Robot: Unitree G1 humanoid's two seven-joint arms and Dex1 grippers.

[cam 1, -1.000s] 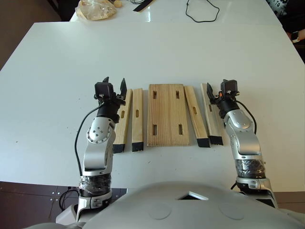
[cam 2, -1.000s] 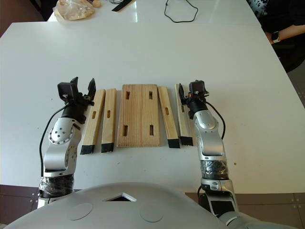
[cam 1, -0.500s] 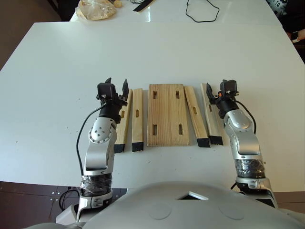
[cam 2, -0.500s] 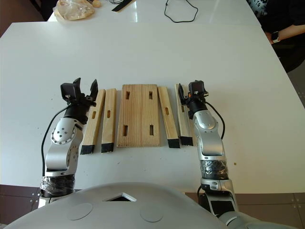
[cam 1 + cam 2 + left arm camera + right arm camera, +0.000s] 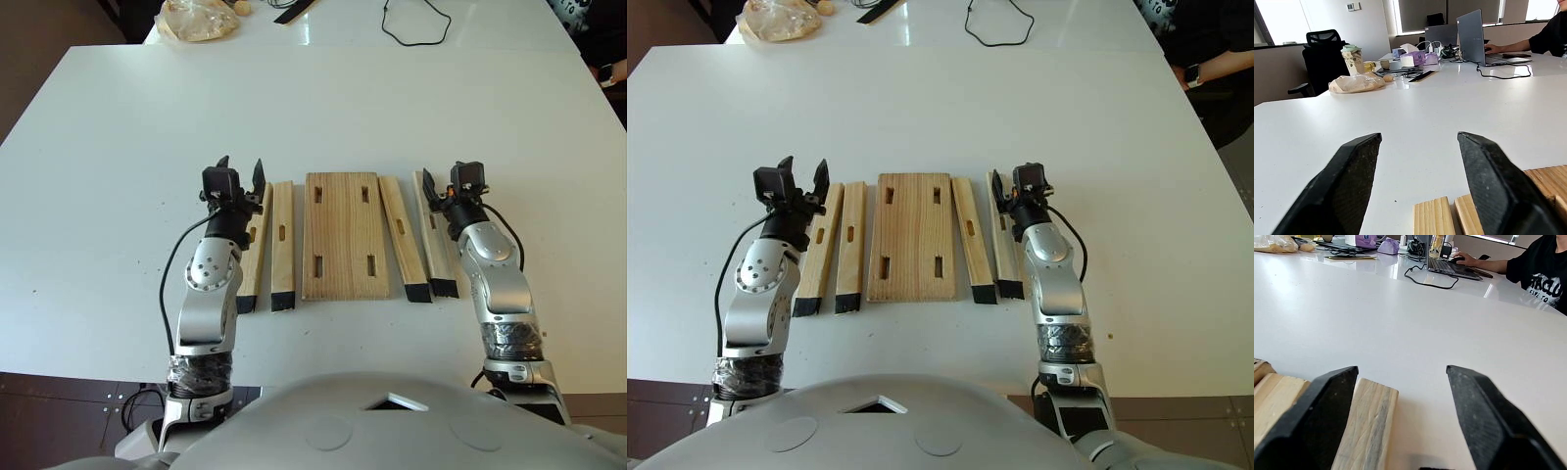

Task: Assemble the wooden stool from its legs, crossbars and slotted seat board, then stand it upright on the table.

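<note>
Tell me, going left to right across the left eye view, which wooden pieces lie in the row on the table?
Outer left leg → inner left leg → seat board → inner right leg → outer right leg.

Left arm point(image 5: 208, 284) and right arm point(image 5: 495, 279) have silver-grey shells, round screw-dotted joint caps, black ribbed cuffs toward 6 o'clock, black wedge fingers point(image 5: 1356, 181), black cables point(image 5: 162, 302)
</note>
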